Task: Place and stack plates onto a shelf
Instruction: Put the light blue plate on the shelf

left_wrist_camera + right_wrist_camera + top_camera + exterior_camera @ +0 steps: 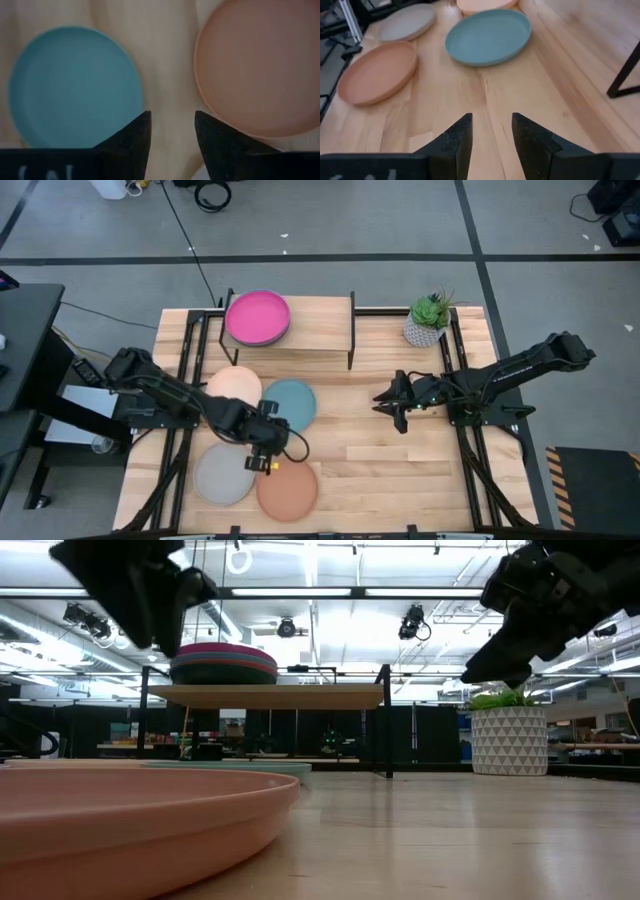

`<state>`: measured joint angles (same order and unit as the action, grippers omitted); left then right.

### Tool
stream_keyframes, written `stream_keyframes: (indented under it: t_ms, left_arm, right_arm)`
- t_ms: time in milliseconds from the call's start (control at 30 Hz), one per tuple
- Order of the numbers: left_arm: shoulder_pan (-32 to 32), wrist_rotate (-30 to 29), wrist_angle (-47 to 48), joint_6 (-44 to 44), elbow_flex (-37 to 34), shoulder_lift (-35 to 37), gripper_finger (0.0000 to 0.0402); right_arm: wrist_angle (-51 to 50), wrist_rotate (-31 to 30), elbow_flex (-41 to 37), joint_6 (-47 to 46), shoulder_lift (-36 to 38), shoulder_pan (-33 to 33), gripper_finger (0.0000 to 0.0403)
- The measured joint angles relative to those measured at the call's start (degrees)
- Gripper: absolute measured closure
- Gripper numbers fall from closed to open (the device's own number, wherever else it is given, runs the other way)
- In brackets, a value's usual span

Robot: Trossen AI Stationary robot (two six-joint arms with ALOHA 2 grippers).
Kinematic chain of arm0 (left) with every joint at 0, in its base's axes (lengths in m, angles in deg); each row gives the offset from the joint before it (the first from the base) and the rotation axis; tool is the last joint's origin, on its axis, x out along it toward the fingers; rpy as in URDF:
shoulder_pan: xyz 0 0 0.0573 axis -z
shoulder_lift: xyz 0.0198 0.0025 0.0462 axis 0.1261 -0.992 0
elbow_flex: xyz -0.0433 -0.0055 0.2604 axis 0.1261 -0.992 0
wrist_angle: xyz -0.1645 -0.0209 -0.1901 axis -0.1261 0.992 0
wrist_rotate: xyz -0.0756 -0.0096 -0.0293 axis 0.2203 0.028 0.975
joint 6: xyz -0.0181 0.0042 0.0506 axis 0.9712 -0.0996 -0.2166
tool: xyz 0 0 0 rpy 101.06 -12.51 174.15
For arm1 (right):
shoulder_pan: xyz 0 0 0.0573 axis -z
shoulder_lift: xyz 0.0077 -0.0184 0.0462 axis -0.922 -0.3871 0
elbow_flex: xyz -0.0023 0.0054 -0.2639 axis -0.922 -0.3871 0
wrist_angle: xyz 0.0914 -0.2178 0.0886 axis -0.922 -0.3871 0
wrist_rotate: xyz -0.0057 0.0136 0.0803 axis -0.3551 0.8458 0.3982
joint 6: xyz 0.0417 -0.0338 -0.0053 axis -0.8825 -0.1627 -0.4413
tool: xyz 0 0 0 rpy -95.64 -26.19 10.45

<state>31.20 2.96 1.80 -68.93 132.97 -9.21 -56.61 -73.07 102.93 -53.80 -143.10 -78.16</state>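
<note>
Four plates lie flat on the table: cream (233, 390), light blue (290, 405), grey (222, 475) and terracotta (287, 488). A stack topped by a magenta plate (258, 318) rests on the left half of the shelf (320, 330). My left gripper (268, 455) hangs open above the bare wood between the light blue plate (75, 87) and the terracotta plate (257, 65), touching neither. My right gripper (392, 408) is open above the table's right half, its fingers pointing toward the light blue plate (487, 36).
A potted plant (428, 322) in a white patterned pot stands at the table's far right, beside the shelf. The shelf's right half is bare board. In the low view the terracotta plate (130, 820) fills the near left. Bare tabletop (400, 470) lies right of the plates.
</note>
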Motion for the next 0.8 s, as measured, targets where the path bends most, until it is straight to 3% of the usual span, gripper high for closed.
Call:
stream_keyframes:
  t_ms: [333,800]
  left_arm:
    - [-1.7,-2.2,-2.9,-2.9,0.0,-10.8,0.0247]
    - [-5.3,-1.7,-5.4,-4.6,0.1,-13.5,0.0247]
  right_arm:
    - [5.6,-2.0,1.0,1.2,-8.5,-3.4,0.0259]
    - [13.5,-3.8,3.9,2.3,-21.4,-7.5,0.0259]
